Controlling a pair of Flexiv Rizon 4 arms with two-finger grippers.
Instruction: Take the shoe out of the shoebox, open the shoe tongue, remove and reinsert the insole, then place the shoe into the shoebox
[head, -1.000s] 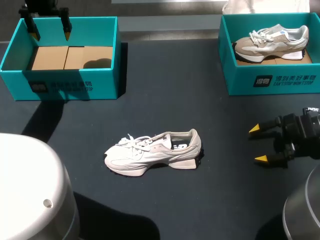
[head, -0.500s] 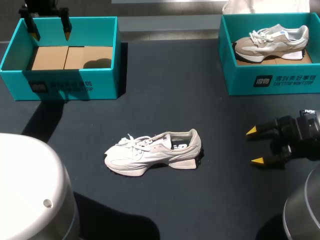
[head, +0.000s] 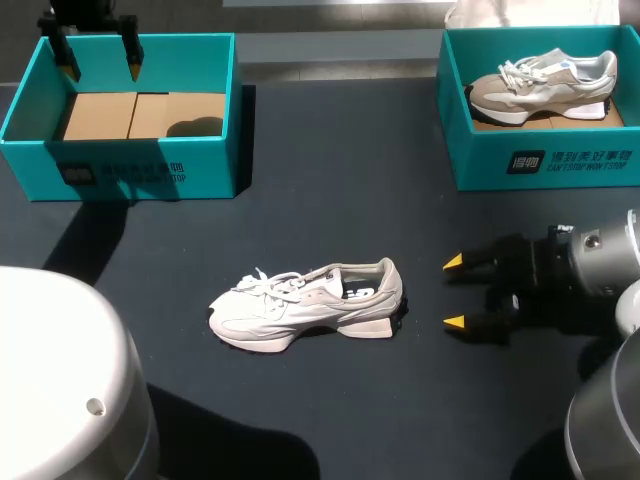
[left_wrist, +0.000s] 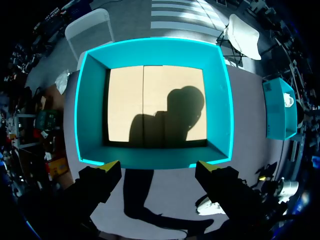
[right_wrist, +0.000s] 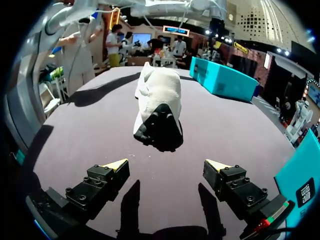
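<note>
The dark table (head: 330, 170) holds an empty teal shoebox (head: 140, 178) at its far left. My left gripper (head: 102, 68) hangs over the box with its fingers spread. The white shoe (head: 305, 305) lies mid-table, well apart from the box. Its heel points at my right gripper (head: 455, 293), which is spread wide, near the heel and touching nothing. The shoe looks light, with a soft upper that would give way and a firmer sole. The stiff heel rim seems the safest hold. The loose laces could snag.
</note>
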